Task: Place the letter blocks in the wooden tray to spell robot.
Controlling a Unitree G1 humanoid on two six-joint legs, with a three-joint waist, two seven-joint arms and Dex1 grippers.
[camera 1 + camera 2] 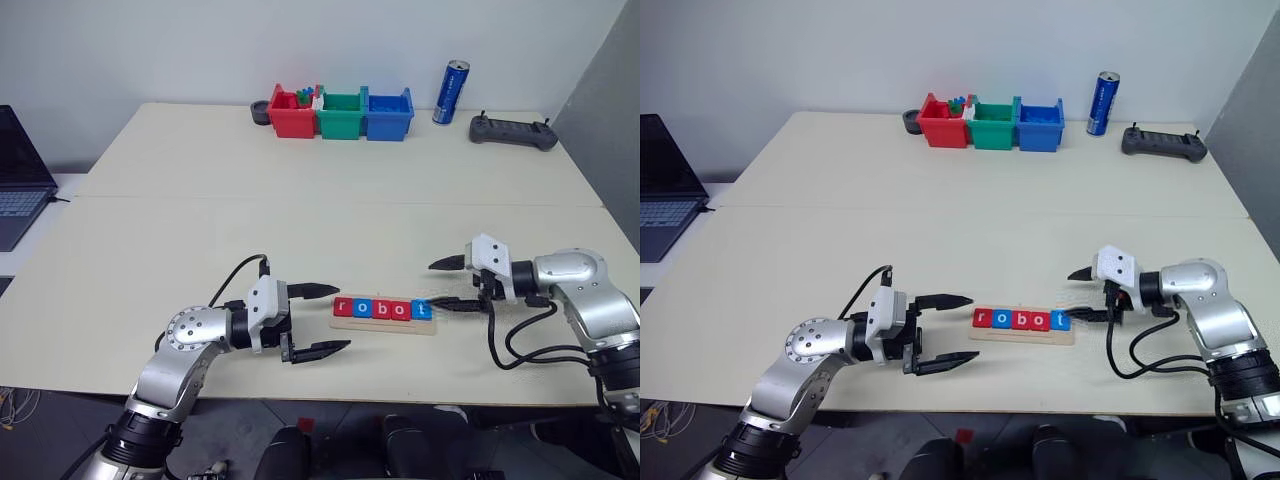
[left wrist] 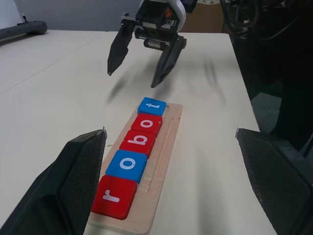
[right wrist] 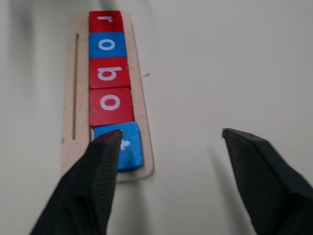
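We see the wooden tray [image 1: 385,323] lying flat on the pale table [image 1: 300,230], near its front edge and between the two arms. On it sit the five letter blocks [image 1: 384,309] in one touching row — red r, blue o, red b, red o, blue t — spelling robot, with the t block at the end nearest the right arm. The tray's groove runs bare alongside the row.

The right gripper [image 1: 457,285] hangs just beside the t end of the tray, its two black fingers spread apart and holding nothing; in the right wrist view one fingertip [image 3: 105,147] overlaps the edge of the t block, though we cannot tell if it touches. The left gripper [image 1: 320,320] sits off the r end, pointing along the tray, its fingers also wide apart and empty.

Farther out, at the back of the table, stand a red bin [image 1: 292,113], a green bin [image 1: 342,115] and a blue bin [image 1: 389,114] side by side — then a blue can [image 1: 450,92] and a dark controller [image 1: 513,131]. A laptop [image 1: 20,175] rests at the left edge.
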